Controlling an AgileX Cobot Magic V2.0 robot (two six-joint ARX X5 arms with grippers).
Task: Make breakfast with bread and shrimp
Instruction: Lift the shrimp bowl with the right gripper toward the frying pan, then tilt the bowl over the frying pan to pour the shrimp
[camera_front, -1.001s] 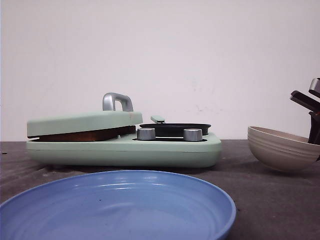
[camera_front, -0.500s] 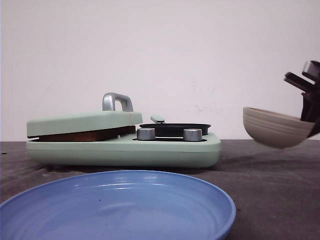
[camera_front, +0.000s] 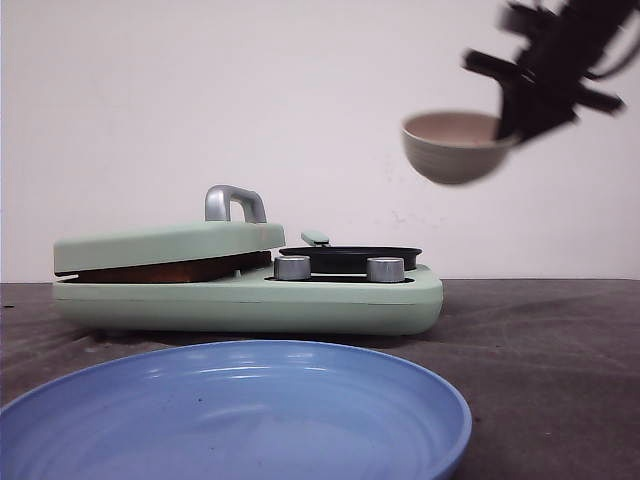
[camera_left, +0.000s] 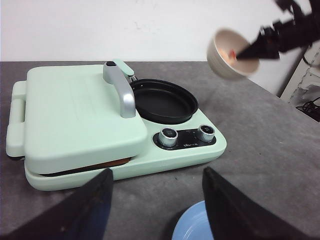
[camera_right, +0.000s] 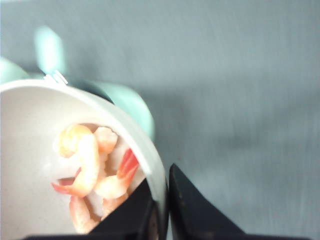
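My right gripper is shut on the rim of a beige bowl, holding it in the air to the right of and above the black pan. Pink shrimp lie inside the bowl; the right gripper pinches its wall. The bowl shows tilted in the left wrist view. A brown bread edge peeks from under the closed mint lid of the cooker. My left gripper hangs open over the table in front of the cooker, holding nothing.
A blue plate sits nearest the camera; its rim shows between the left fingers. Two silver knobs line the cooker's front. A metal handle stands up from the lid. Grey table stretches to the right.
The right gripper has lifted the bowl off the table and carried it up and to the left, toward the pan. The left arm and cooker have not moved.
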